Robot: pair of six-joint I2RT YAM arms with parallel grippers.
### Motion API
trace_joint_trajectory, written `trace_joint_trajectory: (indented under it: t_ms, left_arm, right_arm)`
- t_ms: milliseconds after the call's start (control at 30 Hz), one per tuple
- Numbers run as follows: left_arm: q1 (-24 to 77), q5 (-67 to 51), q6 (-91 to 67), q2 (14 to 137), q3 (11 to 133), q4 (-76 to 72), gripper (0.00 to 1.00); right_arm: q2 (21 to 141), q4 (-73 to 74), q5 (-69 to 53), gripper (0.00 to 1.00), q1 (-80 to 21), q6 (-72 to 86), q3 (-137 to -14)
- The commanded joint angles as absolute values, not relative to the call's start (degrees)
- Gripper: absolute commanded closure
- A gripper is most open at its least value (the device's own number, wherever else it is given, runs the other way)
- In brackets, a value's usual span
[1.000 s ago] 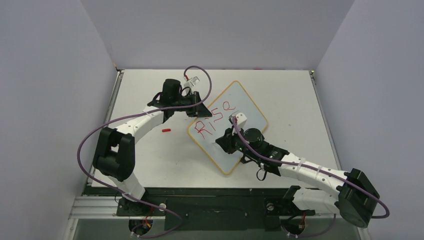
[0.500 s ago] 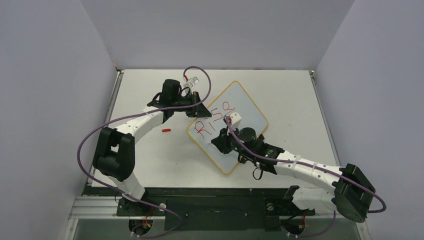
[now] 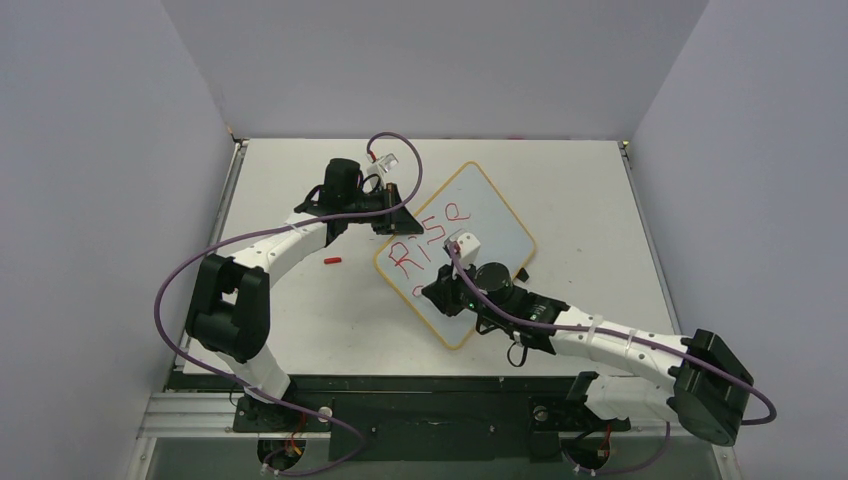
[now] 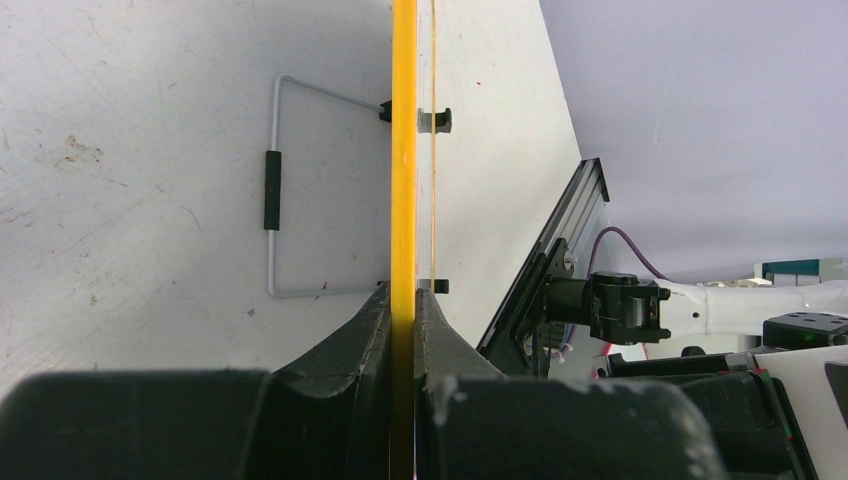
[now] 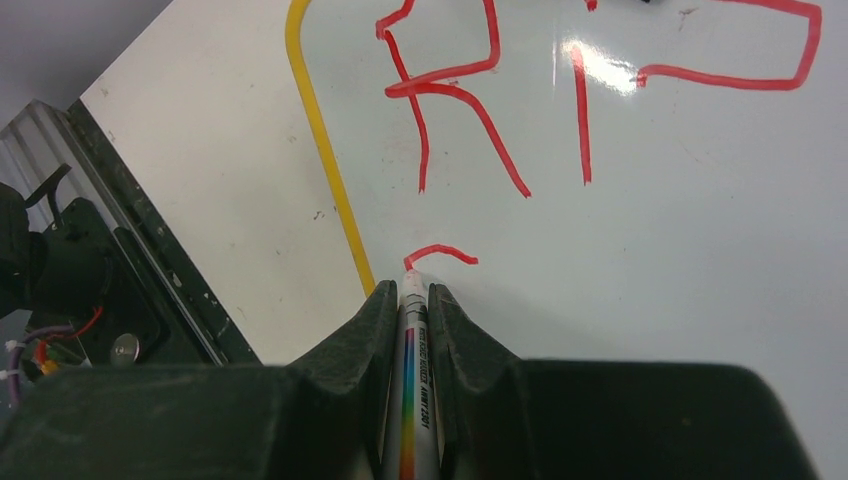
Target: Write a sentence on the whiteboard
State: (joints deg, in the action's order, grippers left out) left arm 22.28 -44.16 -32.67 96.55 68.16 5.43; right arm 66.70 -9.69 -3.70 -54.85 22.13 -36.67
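right tool [image 5: 410, 297] clamped on marker [image 5: 411, 372], left tool [image 4: 403, 302] pinching whiteboard [image 4: 403, 120] edge

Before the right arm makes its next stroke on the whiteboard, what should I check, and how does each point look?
1. Grip on marker: ok, right jaws shut on it.
2. Marker tip on board: ok, it meets the end of a short red stroke under the R.
3. Board steadied: ok, left jaws shut on its yellow frame.
4. Room for a second line: ok, bare white right of the tip.
5. Ink: ok, strokes solid red.
6. Loose red piece: ok, lies apart from the board.
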Motion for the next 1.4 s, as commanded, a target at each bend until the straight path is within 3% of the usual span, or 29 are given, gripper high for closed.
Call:
trace_joint_trajectory:
  t_ms: [0,333,1367]
  left_arm:
    - [22.15,-44.04,-31.56,94.48,68.96,2.31,1.0]
    - [22.15,-44.08,-31.74,94.27,68.87,2.16,1.0]
    - [22.06,-43.53,-31.03,94.17,69.33,3.21,1.0]
  right_arm:
    - [64.05,-7.7,0.61,1.0,-55.23,22.43,-34.61]
    - [65.01,-3.91,7.05,1.0,-54.99,21.95,-36.38]
    - [67.74,-0.22,2.37,1.0,-59.57,19.54,-40.86]
